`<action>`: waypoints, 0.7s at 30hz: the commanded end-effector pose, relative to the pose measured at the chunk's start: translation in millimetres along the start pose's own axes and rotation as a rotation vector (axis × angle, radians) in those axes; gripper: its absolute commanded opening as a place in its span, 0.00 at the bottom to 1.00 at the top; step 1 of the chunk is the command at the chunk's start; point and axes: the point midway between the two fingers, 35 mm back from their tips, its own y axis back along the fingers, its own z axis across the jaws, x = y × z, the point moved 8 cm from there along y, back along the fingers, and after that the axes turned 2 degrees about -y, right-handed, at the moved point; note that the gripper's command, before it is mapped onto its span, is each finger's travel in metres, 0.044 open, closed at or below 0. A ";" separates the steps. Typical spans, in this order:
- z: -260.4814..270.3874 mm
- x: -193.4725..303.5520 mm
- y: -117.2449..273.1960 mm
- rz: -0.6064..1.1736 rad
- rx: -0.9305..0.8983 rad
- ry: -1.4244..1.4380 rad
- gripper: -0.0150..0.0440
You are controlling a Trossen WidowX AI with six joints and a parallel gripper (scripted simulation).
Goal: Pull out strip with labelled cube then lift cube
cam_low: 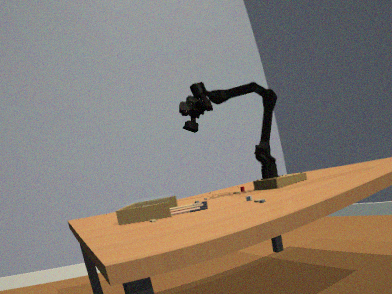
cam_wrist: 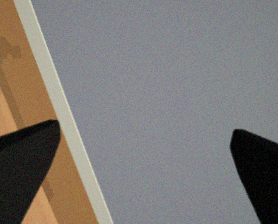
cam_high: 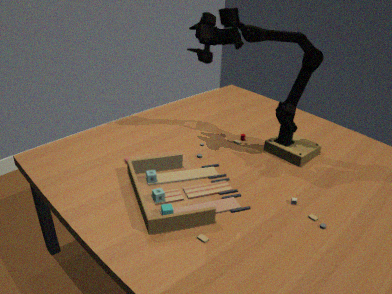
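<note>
My gripper (cam_high: 189,39) (cam_low: 183,118) (cam_wrist: 146,133) is open and empty, high above the table. A pale yellow strip (cam_high: 187,175) in one piece lies on the far side of the tray; a pale blue cube (cam_high: 151,176) with light markings sits at its inner end. The middle striped strip (cam_high: 207,189) has a gap across it; a similar marked cube (cam_high: 158,195) sits beyond the gap. The near pink strip (cam_high: 225,206) looks unbroken where visible; a plain teal cube (cam_high: 167,209) is at its inner end. The near wall hides part of it.
The low three-walled tray (cam_high: 182,220) (cam_low: 145,213) opens toward the arm's base (cam_high: 285,152). Dark bars (cam_high: 240,209) flank the strips' outer ends. A red piece (cam_high: 243,137) (cam_low: 242,189), a small pale cube (cam_high: 294,200) and a tan chip (cam_high: 202,238) lie on the table.
</note>
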 end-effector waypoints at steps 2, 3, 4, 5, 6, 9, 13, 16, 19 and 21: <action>57.2 -24.9 32.5 -0.199 -0.223 -0.165 0.93; 68.1 -28.7 39.3 -0.230 -0.271 -0.194 0.93; 79.0 -31.9 46.4 -0.257 -0.320 -0.221 0.93; 89.7 -34.8 53.8 -0.282 -0.372 -0.248 0.93; 100.4 -37.1 61.5 -0.305 -0.424 -0.274 0.93; 131.5 -41.3 86.0 -0.356 -0.589 -0.346 0.93; 170.7 -39.8 121.2 -0.384 -0.821 -0.425 0.93; 197.9 -33.2 148.4 -0.373 -1.000 -0.469 0.93; 221.3 -23.0 173.8 -0.337 -1.165 -0.497 0.93; 226.4 -20.1 179.5 -0.325 -1.203 -0.501 0.93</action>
